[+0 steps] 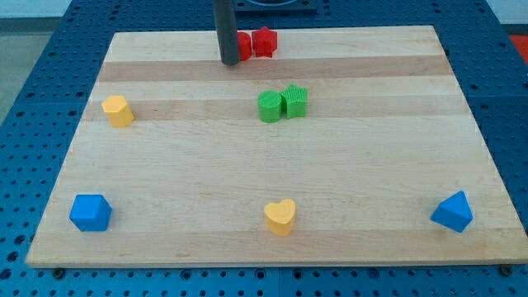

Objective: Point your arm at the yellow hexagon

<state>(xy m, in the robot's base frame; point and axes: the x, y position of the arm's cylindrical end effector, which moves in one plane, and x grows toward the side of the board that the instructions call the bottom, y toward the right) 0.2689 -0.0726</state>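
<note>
Tip at board's top edge, target well apart.
My tip (229,63), a bare rod with no fingers to open or close, touches a red block (243,47); the yellow hexagon (118,110) sits toward the view's left. Overshooting could knock it aside.

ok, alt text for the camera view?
My tip rests beside two red blocks at the wooden board's top, far from the yellow hexagon block at left. Two green blocks sit mid-board.

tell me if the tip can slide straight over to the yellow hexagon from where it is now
Probably yes. My tip sits by the red blocks at the view's top, and the bare board lies between it and the yellow hexagon.
</note>
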